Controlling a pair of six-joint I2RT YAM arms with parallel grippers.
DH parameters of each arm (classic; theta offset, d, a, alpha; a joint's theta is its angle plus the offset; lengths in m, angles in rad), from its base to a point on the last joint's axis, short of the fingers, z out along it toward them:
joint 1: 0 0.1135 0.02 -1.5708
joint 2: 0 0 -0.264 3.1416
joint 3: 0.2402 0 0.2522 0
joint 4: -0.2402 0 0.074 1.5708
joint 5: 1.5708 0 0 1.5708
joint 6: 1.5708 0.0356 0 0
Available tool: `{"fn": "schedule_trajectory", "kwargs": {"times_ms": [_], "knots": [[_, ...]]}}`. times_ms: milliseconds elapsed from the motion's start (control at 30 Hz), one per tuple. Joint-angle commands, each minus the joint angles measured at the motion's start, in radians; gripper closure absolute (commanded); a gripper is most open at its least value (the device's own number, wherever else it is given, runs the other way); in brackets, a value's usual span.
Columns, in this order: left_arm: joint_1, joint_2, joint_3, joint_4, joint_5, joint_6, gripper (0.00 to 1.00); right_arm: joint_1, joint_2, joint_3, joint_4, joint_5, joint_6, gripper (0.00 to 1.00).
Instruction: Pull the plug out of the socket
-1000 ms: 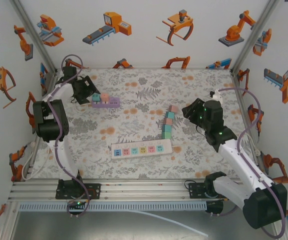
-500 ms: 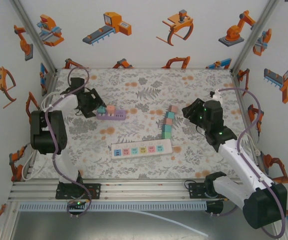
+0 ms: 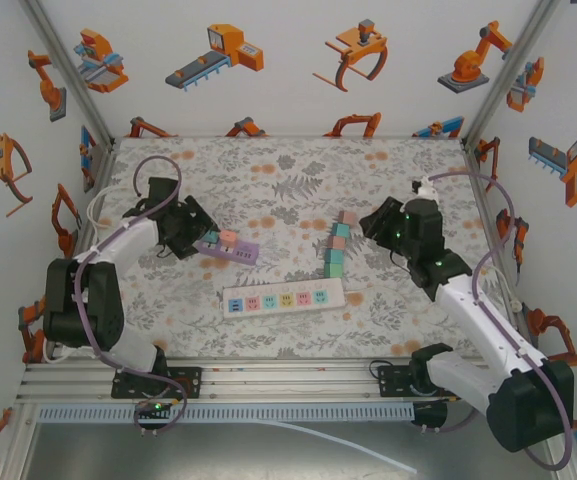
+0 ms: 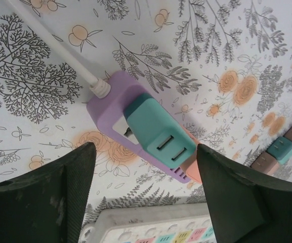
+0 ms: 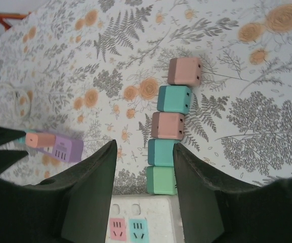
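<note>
Nearest the arms' bases, a white power strip (image 3: pixel 283 298) lies flat on the floral table (image 3: pixel 418 165), coloured outlets facing up. Just beyond it, a row of five blocks (image 5: pixel 168 125) (pink, teal, pink, teal, green) runs away from the strip's right half, w/ the green one closest to the strip. The right gripper (image 3: pixel 372 221) hangs to the right of that row, jaws a narrow gap apart & holding nothing; its wrist cam looks down onto the blocks. Further left & back, the purple socket (image 4: pixel 108 106) sits askew on the cloth. A white cable (image 4: pixel 54 43) leaves one end, & a teal plug (image 4: pixel 156 132) & a pink plug (image 4: pixel 192 171) are seated side by side in it. The left gripper (image 3: pixel 197 238) is at the socket's plug end, jaws wide apart & gripping nothing. In its wrist cam the teal plug shows btwn the two black fingers (image 4: pixel 39 197), clear of both. Plug not yet pulled. The back & side walls carry orange robot pics (image 3: pixel 218 52).
</note>
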Motion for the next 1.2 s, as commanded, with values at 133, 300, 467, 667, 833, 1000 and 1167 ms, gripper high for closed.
{"fn": "schedule_trajectory", "kwargs": {"times_ms": [133,300,467,667,833,1000,1167], "knots": [[-0.004,-0.123,0.05,-0.046,-0.104,0.102,0.15,0.119,0.052,0.106,0.122,-0.139,-0.374,0.53],[0.008,-0.194,0.061,-0.038,-0.068,0.271,0.14,0.285,0.156,0.187,0.136,-0.209,-0.735,0.52],[0.04,-0.268,0.053,-0.04,0.104,0.447,0.14,0.385,0.335,0.348,0.043,-0.276,-0.886,0.52],[0.065,-0.334,0.029,-0.074,0.176,0.563,0.12,0.464,0.578,0.581,-0.103,-0.338,-0.973,0.52],[0.095,-0.356,0.006,-0.104,0.163,0.591,0.11,0.491,0.76,0.741,-0.146,-0.368,-0.968,0.52],[0.134,-0.371,-0.017,-0.105,0.181,0.587,0.11,0.505,0.922,0.878,-0.165,-0.361,-0.963,0.52],[0.156,-0.346,-0.019,-0.112,0.204,0.58,0.12,0.511,1.046,0.977,-0.18,-0.379,-0.968,0.52]]}}
